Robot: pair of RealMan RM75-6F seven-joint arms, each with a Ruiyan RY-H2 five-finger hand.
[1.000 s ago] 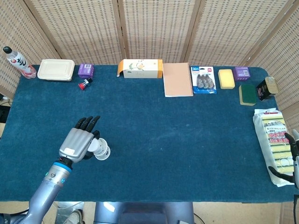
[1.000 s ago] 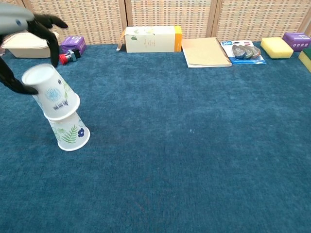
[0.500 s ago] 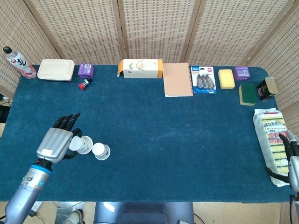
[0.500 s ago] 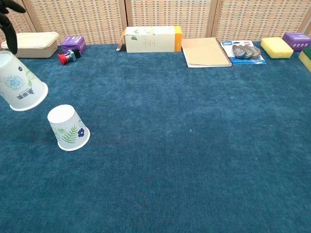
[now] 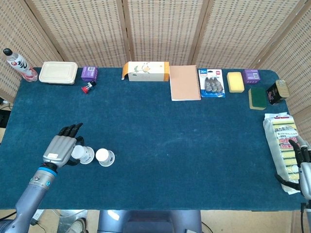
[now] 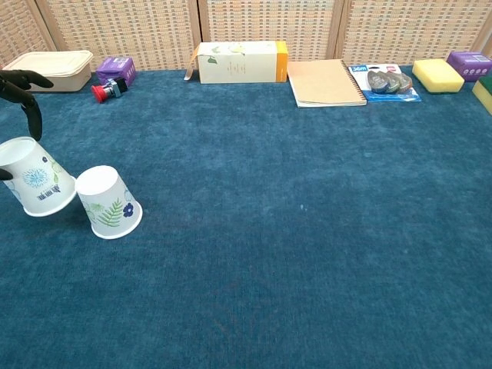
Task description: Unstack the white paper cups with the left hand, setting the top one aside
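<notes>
- White paper cup with blue flower print (image 6: 34, 187): lifted off the stack half a second ago, now lowered to the counter (image 5: 160, 141), tilted, just left of its mate.
- White paper cup with green leaf print (image 6: 108, 201): inverted, unmoved.
- Left hand (image 5: 60, 148): fingers (image 6: 21, 81) still curled round the flower cup; release apparently remains.

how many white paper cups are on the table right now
2. One cup is at the left edge, tilted, at the left hand. The other cup stands upside down just right of it. None looks hidden.
</notes>
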